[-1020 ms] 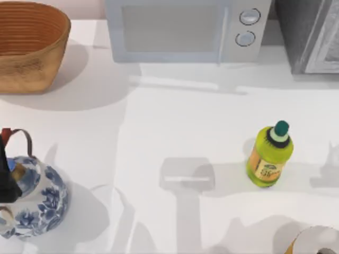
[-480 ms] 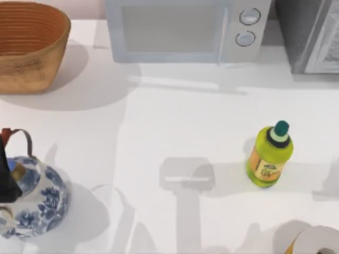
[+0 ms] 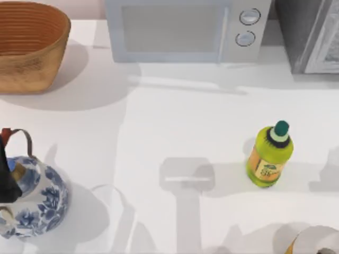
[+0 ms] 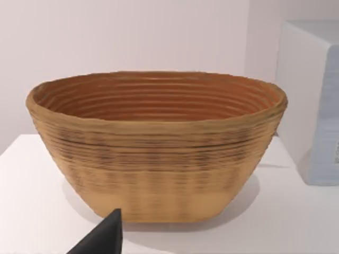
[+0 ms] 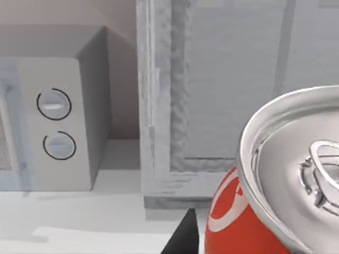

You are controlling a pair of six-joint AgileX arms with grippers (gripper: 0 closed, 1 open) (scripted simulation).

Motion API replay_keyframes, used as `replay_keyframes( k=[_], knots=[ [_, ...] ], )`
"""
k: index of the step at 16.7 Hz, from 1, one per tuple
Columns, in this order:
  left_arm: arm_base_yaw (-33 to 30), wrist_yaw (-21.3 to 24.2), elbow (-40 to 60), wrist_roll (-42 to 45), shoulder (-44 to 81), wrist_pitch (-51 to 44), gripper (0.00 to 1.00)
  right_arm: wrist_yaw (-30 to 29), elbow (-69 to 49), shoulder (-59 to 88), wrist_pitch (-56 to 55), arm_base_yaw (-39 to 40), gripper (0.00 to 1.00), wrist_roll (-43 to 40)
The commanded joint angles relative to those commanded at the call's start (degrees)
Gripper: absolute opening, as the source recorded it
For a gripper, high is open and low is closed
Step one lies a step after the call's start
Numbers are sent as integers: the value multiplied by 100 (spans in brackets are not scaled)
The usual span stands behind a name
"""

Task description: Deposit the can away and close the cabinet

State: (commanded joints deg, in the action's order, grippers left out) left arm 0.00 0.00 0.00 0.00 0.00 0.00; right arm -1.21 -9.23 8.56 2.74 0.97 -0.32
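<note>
Left arm [image 3: 6, 182] parked at table's left edge.

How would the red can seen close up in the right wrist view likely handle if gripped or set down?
The red can has a smooth, glossy metal wall, so it may slip in a light grip. Being round, it would probably roll if laid on its side. Its thin-looking wall might dent under hard squeezing.

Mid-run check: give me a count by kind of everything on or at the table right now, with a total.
Basket: 1
Microwave: 1
Cabinet: 1
Teapot: 1
Green bottle: 1
Red can: 1
White-topped round item: 1
Total: 7
</note>
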Motion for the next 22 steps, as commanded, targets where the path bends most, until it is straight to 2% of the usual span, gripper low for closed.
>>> replay_keyframes(
  k=[4,15,19,22],
  knots=[
    [0,0,0,0,0,0,100,-204,-1721,1352,429,191,0,1],
    [0,0,0,0,0,0,100,-789,-7596,5636,1756,852,0,107],
    [0,0,0,0,0,0,100,-961,-8810,6539,2059,941,0,124],
    [0,0,0,0,0,0,100,-1009,-9082,6758,2134,955,0,131]
  ],
)
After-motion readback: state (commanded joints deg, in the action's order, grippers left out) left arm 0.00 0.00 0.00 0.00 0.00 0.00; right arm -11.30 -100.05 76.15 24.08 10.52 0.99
